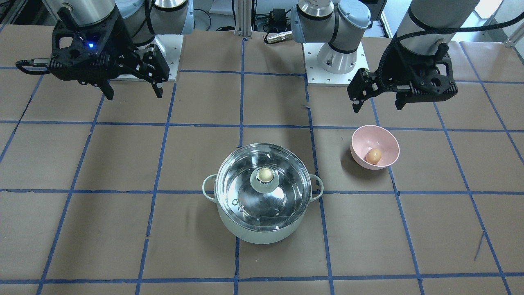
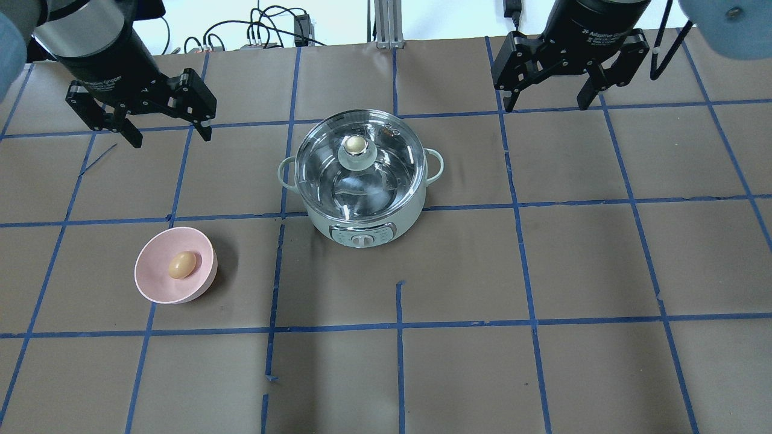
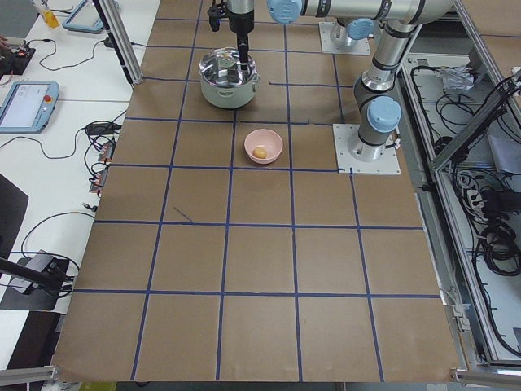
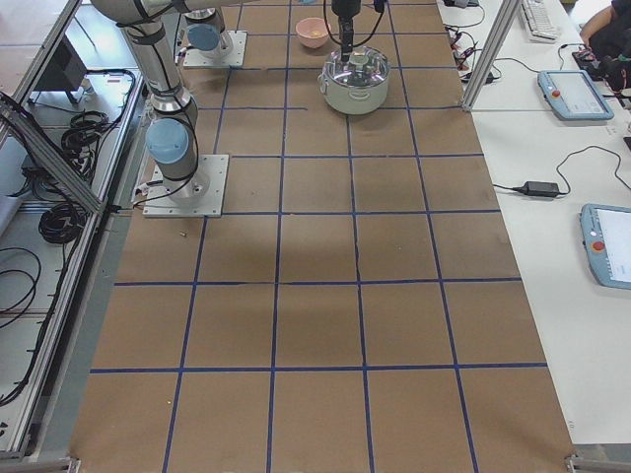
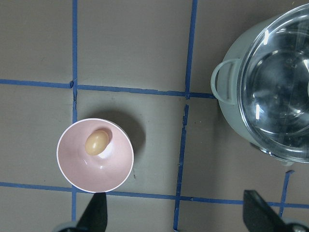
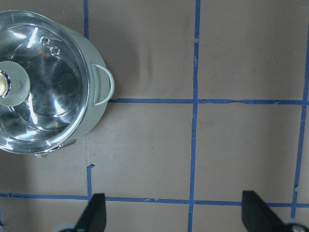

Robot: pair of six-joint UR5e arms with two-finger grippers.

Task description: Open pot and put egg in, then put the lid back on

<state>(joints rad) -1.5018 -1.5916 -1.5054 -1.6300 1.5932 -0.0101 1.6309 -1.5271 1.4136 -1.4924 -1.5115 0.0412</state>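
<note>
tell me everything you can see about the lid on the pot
The lid is a round clear glass cover with a thin metal rim, a pale green centre base and a round beige knob. It sits closed on the mint-green pot, whose steel inside shows through the glass. Two small ring-shaped marks lie near its rim. Neither the left gripper nor the right gripper touches it.

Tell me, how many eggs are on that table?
1. The egg lies in the pink bowl, apart from the pot. Through its clear lid the pot looks empty; the beige ball there is the lid's knob.
</note>
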